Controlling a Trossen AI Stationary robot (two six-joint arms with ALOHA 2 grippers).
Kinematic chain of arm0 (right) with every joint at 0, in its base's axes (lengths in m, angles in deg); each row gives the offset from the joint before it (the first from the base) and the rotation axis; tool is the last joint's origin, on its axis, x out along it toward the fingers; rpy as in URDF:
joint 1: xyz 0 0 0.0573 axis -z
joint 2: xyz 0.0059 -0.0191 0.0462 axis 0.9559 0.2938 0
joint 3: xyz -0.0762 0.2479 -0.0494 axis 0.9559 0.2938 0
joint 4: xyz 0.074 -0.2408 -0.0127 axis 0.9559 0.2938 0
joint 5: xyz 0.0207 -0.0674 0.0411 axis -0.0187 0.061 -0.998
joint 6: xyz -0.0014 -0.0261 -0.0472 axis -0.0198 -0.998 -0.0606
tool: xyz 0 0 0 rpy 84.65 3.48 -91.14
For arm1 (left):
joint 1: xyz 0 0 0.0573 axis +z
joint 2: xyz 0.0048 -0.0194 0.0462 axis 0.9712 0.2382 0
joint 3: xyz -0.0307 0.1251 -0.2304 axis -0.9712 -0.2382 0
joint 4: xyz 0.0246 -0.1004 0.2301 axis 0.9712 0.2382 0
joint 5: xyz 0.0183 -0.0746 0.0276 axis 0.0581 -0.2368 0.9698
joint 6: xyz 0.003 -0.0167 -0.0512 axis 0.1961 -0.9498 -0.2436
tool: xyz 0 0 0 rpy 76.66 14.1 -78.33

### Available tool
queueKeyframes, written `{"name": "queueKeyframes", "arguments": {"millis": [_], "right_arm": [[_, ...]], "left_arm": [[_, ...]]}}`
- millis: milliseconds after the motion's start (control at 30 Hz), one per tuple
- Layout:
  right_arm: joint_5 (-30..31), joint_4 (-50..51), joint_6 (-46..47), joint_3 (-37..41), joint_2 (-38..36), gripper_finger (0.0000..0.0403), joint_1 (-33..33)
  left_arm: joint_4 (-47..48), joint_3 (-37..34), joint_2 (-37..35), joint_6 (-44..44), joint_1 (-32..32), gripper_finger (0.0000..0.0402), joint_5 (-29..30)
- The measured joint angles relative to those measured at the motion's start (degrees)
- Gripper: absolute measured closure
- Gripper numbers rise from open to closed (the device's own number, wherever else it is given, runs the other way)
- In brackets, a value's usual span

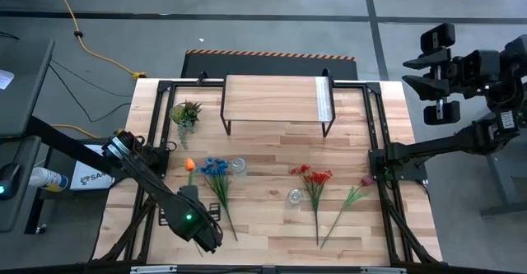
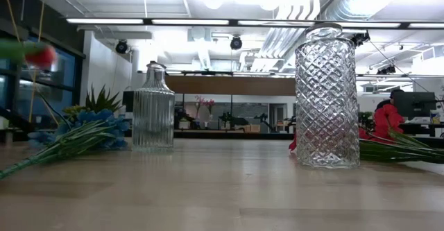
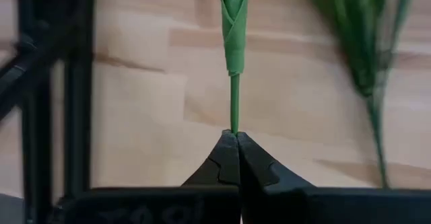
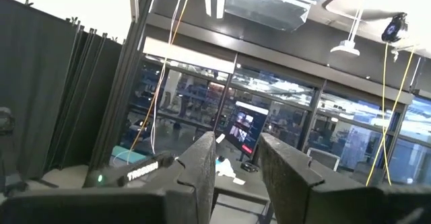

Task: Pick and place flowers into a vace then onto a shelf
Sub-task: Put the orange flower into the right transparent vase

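The left claw (image 3: pixel 236 138) is pinched tight on the green stem of the orange tulip (image 1: pixel 190 165), its two dark fingertips meeting right around the stalk in the left wrist view. From above, this claw sits low near the front left corner of the tabletop (image 1: pixel 272 150), and the tulip's stem runs from it toward the middle, the orange head ending just beside the blue cluster (image 1: pixel 216 167). In the low view the tulip head (image 2: pixel 40 55) shows up high at the left, lifted clear of the wood.

The blue cluster lies flat with its stem trailing toward the front edge, just beside the left claw's arm. A small ribbed glass vase (image 1: pixel 239 166) stands right by the blue blooms; a taller diamond-cut glass vase (image 1: pixel 296 197) stands nearer the front edge, close to the red cluster (image 1: pixel 311 176). The red cluster lies flat, stem pointing at the front edge. The dark pink bud (image 1: pixel 366 180) lies near the right edge, its stem angling in toward the red one's.

The shelf (image 1: pixel 276 101) stands at the back edge, centred, top bare. The small green spiky potted plant (image 1: pixel 186 113) sits near the back left corner.

The right claw (image 4: pixel 237 158) is parked off the tabletop past the right edge, raised, fingers narrowly apart and holding nothing.
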Motion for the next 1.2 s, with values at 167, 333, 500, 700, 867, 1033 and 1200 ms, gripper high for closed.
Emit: {"name": "queueKeyframes", "arguments": {"millis": [167,333,500,700,867,1033,1200], "right_arm": [[0.02,2.78,0.14,0.00,0.00,0.0295,0.00],[2.63,9.08,0.64,0.06,0.08,0.0295,0.00],[4.71,14.53,3.85,2.34,0.92,0.0295,0.02],[1.03,14.97,7.72,9.44,2.59,0.0295,0.00],[-1.01,10.54,8.18,17.92,4.49,0.0295,0.02],[-9.56,-5.07,12.98,26.34,6.58,0.0295,0.00],[-17.11,-18.80,18.04,31.58,10.28,0.0295,0.00]], "left_arm": [[4.67,6.73,-0.53,1.22,0.00,0.0381,8.59],[5.14,8.58,-1.88,1.48,-1.12,0.0381,19.73],[5.26,9.54,-2.43,1.96,-1.77,0.0381,26.24],[5.14,12.46,-2.32,9.55,-1.75,0.0381,39.77],[5.12,15.43,-2.29,18.34,-1.70,0.0381,51.18],[5.16,18.78,-2.29,27.59,-1.67,0.0381,59.49],[5.18,22.41,-2.29,36.54,0.49,0.0381,64.24]]}}
